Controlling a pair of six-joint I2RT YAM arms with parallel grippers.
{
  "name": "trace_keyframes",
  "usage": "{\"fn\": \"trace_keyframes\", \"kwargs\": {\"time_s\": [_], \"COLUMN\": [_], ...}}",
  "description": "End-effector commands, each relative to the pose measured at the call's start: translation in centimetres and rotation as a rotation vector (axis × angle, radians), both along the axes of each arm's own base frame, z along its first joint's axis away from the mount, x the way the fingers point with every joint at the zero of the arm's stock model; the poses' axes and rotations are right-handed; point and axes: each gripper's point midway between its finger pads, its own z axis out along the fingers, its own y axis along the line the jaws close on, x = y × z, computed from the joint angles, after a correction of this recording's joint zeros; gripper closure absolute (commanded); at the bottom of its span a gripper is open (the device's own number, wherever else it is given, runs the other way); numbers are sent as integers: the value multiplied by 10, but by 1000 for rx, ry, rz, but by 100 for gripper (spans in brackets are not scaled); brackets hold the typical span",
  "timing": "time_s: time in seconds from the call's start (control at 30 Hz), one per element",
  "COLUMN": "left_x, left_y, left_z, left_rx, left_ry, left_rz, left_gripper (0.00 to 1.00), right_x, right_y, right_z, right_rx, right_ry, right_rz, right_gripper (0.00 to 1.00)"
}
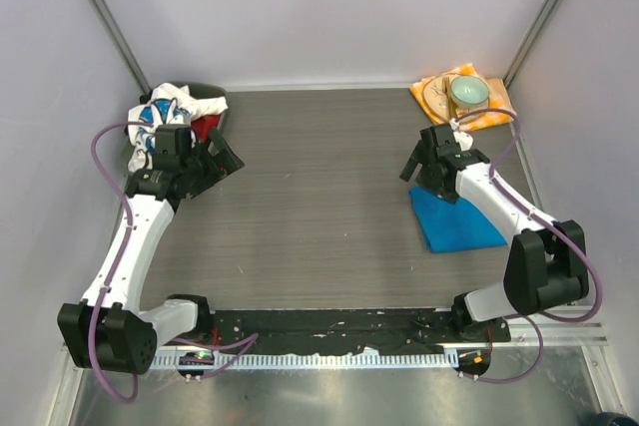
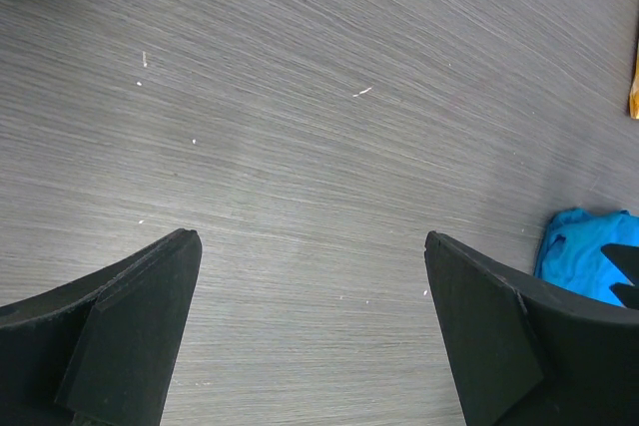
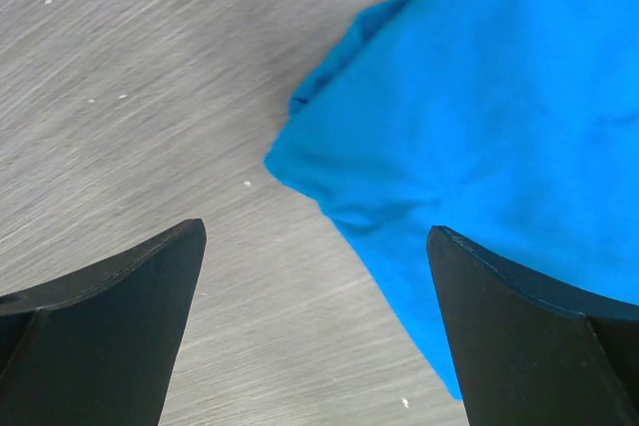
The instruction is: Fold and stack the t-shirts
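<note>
Blue t-shirt (image 1: pixel 457 226) lies below the open right hand (image 3: pixel 315 231) — left hand (image 2: pixel 310 236) open too; daisy shirt (image 1: pixel 165 107) shows only overhead.

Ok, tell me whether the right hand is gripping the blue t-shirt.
No, the right hand is wide open, and the blue t-shirt lies flat beneath it, unpinched.

The left arm (image 1: pixel 135 236) reaches forward along the left side, wrist bent inward. The left gripper (image 1: pixel 228 159) has its jaws spread wide, holding nothing. The right arm (image 1: pixel 494 197) mirrors it, and the right gripper (image 1: pixel 417 165) gapes just as wide, empty.
</note>
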Motion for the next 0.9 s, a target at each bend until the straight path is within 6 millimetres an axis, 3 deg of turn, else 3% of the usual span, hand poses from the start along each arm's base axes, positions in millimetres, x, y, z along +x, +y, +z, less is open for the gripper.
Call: {"fn": "trace_keyframes", "kwargs": {"time_s": [0.0,0.23,0.4,0.7,0.87], "left_x": [8,9,9,9,9], "left_y": [-2,0,0,1,2], "left_z": [8,3,1,-5,-8], "left_rx": [-5,5,8,14,19], "left_ry": [-47,-38,-32,-22,-16], "left_rz": [-8,-4,-5,-4,-2], "left_gripper": [0,0,0,0,0], "right_x": [33,55,58,37,16], "right_y": [36,63,54,31,21], "right_z": [-2,-12,-18,-57,-74], "right_rx": [134,231,172,65,40], "right_ry": [-77,-162,-143,-50,-3], "right_rz": [109,204,203,177,150], "right_gripper": [0,0,0,0,0]}}
